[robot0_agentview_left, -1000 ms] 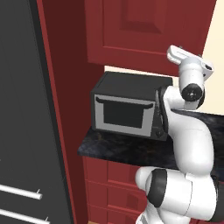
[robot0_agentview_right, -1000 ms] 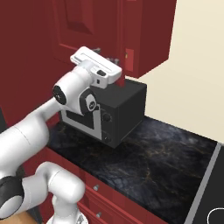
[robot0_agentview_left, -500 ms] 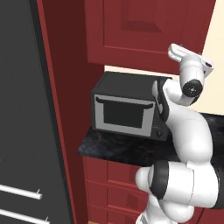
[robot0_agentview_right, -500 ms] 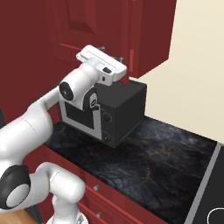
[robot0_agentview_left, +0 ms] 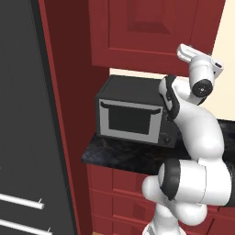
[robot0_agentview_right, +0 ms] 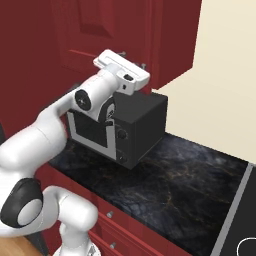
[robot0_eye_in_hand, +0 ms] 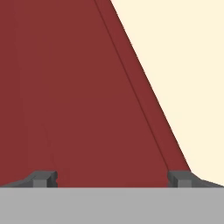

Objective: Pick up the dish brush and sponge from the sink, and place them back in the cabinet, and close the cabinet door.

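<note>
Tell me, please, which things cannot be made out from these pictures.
- Inside of the cabinet: hidden in both base views by its shut cabinet door.
- Claw tips: mostly hidden behind the hand in the base views; in the hand view they stand open, holding nothing.
- Microwave front: partly covered by the arm in the right base view.
- Countertop: cut off at the right edge.

My arm (robot0_agentview_right: pixel 45 135) looks like glossy white plastic with dark matt joints. The cabinet door (robot0_agentview_left: pixel 151 27) is smooth, matt dark red. The microwave (robot0_agentview_left: pixel 133 117) has a matt black casing, and the countertop (robot0_agentview_right: pixel 185 180) shows polished, veined dark stone
</note>
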{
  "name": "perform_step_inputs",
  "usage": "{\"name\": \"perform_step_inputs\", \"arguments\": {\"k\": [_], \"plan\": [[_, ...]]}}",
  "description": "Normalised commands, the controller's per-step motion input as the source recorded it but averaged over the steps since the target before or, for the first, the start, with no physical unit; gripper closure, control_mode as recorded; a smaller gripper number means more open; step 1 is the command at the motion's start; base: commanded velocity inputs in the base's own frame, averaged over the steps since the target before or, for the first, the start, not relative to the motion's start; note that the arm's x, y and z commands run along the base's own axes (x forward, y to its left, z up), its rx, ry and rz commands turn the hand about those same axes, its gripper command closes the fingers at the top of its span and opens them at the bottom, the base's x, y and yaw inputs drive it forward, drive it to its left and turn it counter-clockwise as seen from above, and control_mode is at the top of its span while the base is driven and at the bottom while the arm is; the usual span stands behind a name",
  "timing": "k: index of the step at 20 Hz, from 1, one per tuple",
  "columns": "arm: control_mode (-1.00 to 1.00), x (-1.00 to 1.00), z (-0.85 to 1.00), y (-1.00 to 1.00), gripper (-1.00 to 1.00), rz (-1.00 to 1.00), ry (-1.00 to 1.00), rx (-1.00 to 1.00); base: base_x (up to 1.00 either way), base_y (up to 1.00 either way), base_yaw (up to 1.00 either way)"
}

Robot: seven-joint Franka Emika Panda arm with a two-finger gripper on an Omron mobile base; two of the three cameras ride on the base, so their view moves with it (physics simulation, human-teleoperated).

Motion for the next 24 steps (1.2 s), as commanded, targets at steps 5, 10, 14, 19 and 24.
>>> {"name": "perform_step_inputs", "arguments": {"k": [5, 10, 14, 19, 24], "plan": [[-1.0, 0.2, 0.0, -0.14, -1.0, 0.01, 0.0, 0.0, 0.0, 0.0, 0.0], [-1.0, 0.21, 0.0, -0.13, -1.0, 0.01, 0.0, 0.0, 0.0, 0.0, 0.0], [-1.0, 0.22, 0.0, -0.13, -1.0, 0.01, 0.0, 0.0, 0.0, 0.0, 0.0], [-1.0, 0.17, 0.0, -0.13, -1.0, 0.01, 0.0, 0.0, 0.0, 0.0, 0.0], [-1.0, 0.16, 0.0, -0.12, -1.0, 0.01, 0.0, 0.0, 0.0, 0.0, 0.0]]}}
